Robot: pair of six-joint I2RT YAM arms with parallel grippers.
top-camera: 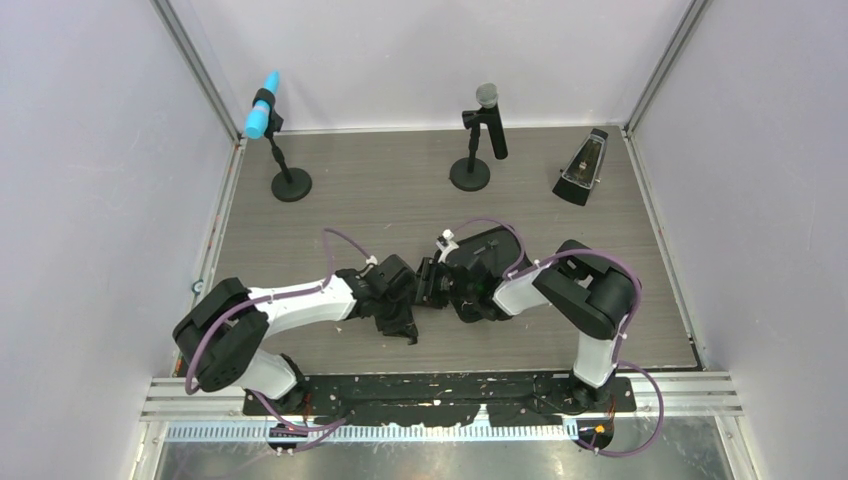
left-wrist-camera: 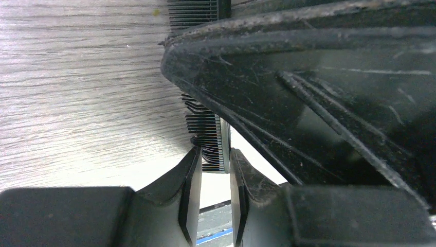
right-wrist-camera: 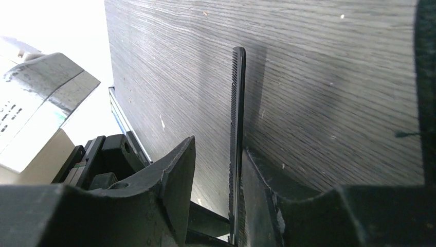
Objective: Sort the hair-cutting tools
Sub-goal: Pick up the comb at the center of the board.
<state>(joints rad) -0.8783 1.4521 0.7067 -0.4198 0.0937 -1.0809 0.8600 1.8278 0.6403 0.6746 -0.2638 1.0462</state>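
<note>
Grey-brown wood-grain table top, seen from above, with the objects standing on it.
Along the far edge, left to right: a round black base carrying a stand with a bright blue microphone; a second round black base carrying a black microphone with a grey head; and a black wedge-shaped box with a pale front panel. Near the middle lies a partly hidden black shape, not identifiable.
</note>
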